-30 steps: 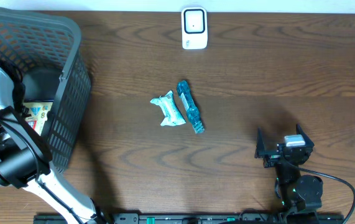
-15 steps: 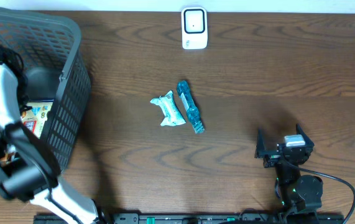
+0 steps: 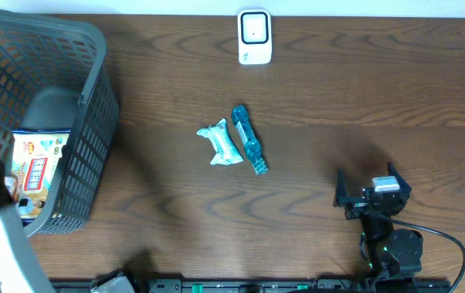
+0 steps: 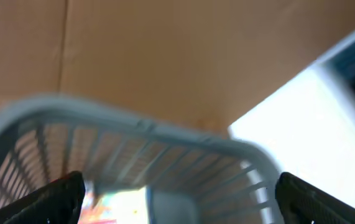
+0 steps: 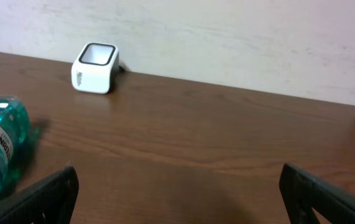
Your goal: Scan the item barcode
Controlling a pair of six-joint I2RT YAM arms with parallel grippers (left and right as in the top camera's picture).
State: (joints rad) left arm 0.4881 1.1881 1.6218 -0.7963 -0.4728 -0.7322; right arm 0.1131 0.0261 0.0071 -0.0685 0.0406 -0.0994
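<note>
The white barcode scanner [image 3: 254, 37] stands at the table's far edge, also in the right wrist view as the scanner [image 5: 94, 59]. A white-green packet [image 3: 221, 143] and a teal bottle [image 3: 248, 139] lie side by side mid-table; the bottle [image 5: 0, 146] shows at the left of the right wrist view. A colourful packet [image 3: 41, 167] lies inside the grey basket [image 3: 94, 122]. My left gripper [image 4: 177, 211] is open and empty, above the basket's near side and looking into it; its view is blurred. My right gripper [image 5: 180, 211] is open and empty over bare table, right of the items.
The basket's rim [image 4: 133, 124] fills the left wrist view, with a brown board and a white wall behind. The left arm's white link [image 3: 0, 244] crosses the near-left corner. The right arm's base [image 3: 395, 248] sits at the near edge.
The left arm has pulled back out of the basket toward the near-left corner, uncovering the colourful packet inside. The right arm and the items on the table have not moved.
</note>
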